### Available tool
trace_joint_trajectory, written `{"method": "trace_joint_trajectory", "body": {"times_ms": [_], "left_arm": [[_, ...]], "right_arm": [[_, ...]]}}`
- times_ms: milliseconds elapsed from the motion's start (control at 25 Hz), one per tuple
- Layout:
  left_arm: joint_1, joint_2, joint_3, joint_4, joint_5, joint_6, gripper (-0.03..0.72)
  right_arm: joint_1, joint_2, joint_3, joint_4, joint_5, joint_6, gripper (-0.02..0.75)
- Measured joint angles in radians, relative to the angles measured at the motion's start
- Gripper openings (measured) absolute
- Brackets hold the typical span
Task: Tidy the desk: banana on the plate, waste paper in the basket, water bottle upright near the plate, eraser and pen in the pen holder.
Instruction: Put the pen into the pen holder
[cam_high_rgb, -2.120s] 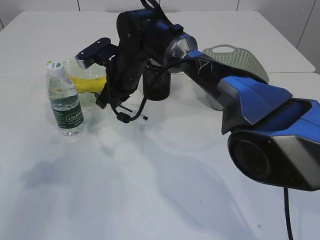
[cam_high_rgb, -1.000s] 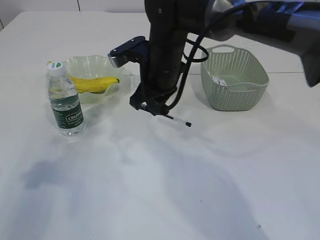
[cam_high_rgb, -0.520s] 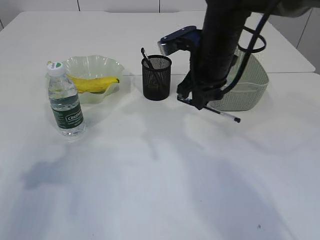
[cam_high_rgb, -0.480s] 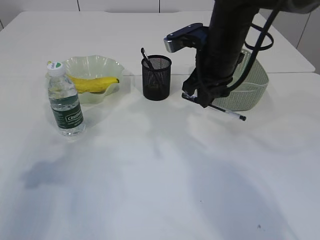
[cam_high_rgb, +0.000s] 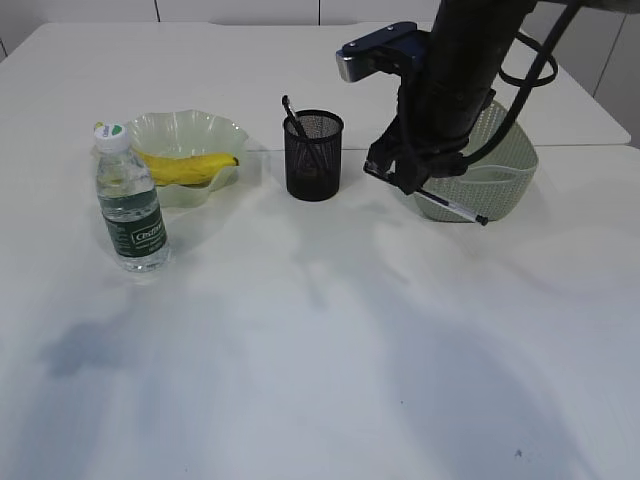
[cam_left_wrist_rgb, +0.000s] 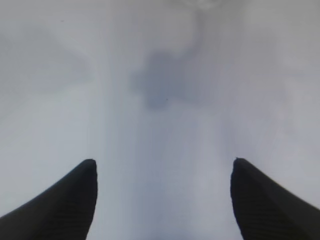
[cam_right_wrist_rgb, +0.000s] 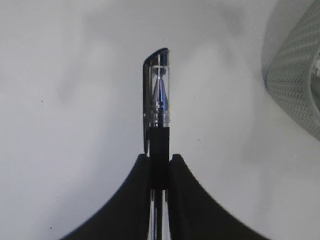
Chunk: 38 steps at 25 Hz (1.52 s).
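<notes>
My right gripper (cam_high_rgb: 402, 181) (cam_right_wrist_rgb: 160, 157) is shut on a clear pen (cam_high_rgb: 452, 206) (cam_right_wrist_rgb: 158, 90) with a dark cap, held at a slant above the desk (cam_high_rgb: 300, 350), just in front of the sage-green basket (cam_high_rgb: 505, 165) (cam_right_wrist_rgb: 295, 85). The black mesh pen holder (cam_high_rgb: 313, 160) stands to its left with a dark pen (cam_high_rgb: 293, 117) inside. A banana (cam_high_rgb: 188, 167) lies in the pale-green plate (cam_high_rgb: 190, 124). The water bottle (cam_high_rgb: 131, 205) stands upright beside the plate. My left gripper (cam_left_wrist_rgb: 163, 162) hangs open over bare desk. Waste paper and eraser are out of view.
The right arm crosses in front of the basket and hides its left side and inside. A joint between two tabletops runs behind the plate and holder. The left wrist view shows only white surface with a soft grey shadow (cam_left_wrist_rgb: 165, 82).
The right arm has carried the pen from beside the plate, past the pen holder, rightward to the front of the basket, rising slightly. The left gripper is unchanged.
</notes>
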Motion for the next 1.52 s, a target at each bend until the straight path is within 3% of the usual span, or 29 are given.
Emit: {"method": "trace_joint_trajectory", "body": {"times_ms": [720,1080,1520], "left_arm": [[0.0,0.0,0.0,0.0,0.0,0.0,0.591],[0.0,0.0,0.0,0.0,-0.018,0.0,0.591],[0.0,0.0,0.0,0.0,-0.024,0.0,0.591]], "right_arm": [[0.0,0.0,0.0,0.0,-0.373,0.0,0.043],[-0.002,0.021,0.007,-0.023,-0.806,0.0,0.043],[-0.018,0.17,0.007,-0.022,-1.18,0.0,0.043]]}}
